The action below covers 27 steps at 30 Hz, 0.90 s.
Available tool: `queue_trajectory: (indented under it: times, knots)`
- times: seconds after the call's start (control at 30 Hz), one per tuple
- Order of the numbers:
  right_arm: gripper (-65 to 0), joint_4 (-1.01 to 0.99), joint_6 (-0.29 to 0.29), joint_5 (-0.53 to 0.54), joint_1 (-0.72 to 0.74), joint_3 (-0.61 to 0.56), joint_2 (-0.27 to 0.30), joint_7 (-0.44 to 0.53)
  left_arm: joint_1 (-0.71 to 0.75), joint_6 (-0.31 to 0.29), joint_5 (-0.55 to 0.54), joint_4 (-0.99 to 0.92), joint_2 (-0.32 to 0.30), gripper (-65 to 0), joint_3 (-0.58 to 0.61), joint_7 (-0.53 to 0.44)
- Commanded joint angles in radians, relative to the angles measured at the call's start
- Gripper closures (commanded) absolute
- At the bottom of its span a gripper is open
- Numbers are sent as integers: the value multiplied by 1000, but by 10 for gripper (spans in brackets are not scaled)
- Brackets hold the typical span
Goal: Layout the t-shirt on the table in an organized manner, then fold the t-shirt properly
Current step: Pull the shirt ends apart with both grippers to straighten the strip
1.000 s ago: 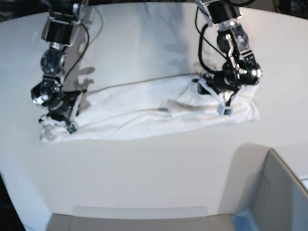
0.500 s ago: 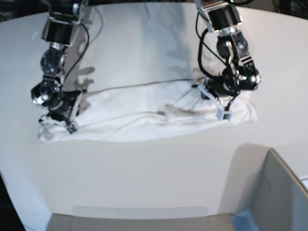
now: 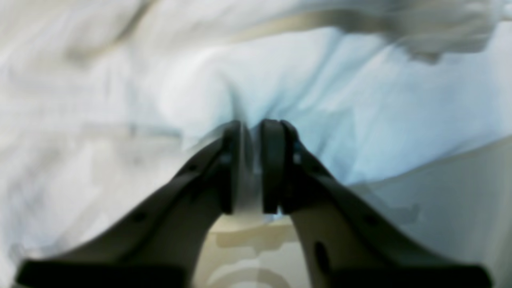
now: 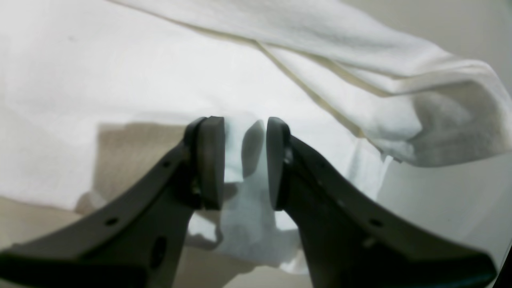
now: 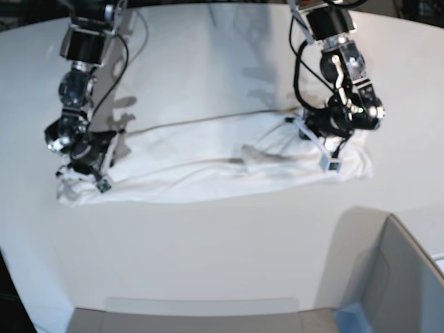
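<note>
Left wrist view: left gripper [image 3: 252, 166] low over the shirt [image 3: 360, 100], jaws drawn nearly together with a thin sliver of white showing in the gap; too blurred to tell whether cloth is pinched there. Rumpled white folds beyond the fingertips, bare table [image 3: 452, 208] beside the shirt's edge.

Right wrist view: right gripper [image 4: 244, 160] part open over the shirt [image 4: 120, 80] with nothing between its pads [image 4: 210, 160], cloth lying beneath the gap. A hemmed edge running across the shirt beyond the jaws, a thicker rolled end lying beside the table [image 4: 440, 208].

Base view: shirt [image 5: 201, 156] spread as a long, wrinkled band across the middle of the table [image 5: 222, 243]. Right gripper [image 5: 94, 173] down at one end of the shirt, cloth gathered under it. Left gripper [image 5: 331, 152] at the opposite end, fingertips against the cloth. A grey bin [image 5: 399, 284] at the table's near edge, well apart from the shirt.
</note>
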Motion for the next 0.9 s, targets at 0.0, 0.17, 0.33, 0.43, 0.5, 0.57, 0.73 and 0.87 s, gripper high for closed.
queue_trajectory:
  times: [0.0, 0.17, 0.33, 0.43, 0.5, 0.57, 0.73, 0.87]
  knots:
    - [-186, -12, 17, -58, -15, 2, 8, -83, -15, -1, -10, 23, 1, -182, 1, -12]
    - [-186, -12, 17, -58, -15, 2, 8, -83, -15, -1, -11, 23, 1, -205, 1, -12]
    - [-186, -12, 17, -58, -15, 2, 8, -83, -18, -1, -11, 23, 2, -204, 1, -12]
    - [-186, -12, 17, -58, -15, 2, 8, -83, -38, -1, -11, 23, 2, -161, 1, -12]
    - [-186, -12, 17, -58, -15, 2, 8, -83, -52, -1, -11, 18, 2, -99, 1, -12]
    - [-186, -12, 17, -58, -15, 2, 8, -83, -52, -1, -11, 18, 2, -40, 1, -12]
    - [-186, -12, 17, -58, -15, 2, 8, -83, -52, -1, -11, 23, 2, -28, 0, -12]
    - [-186, -12, 17, -60, -15, 2, 8, -83, -44, -1, -11, 38, 2, -27, 0, -12]
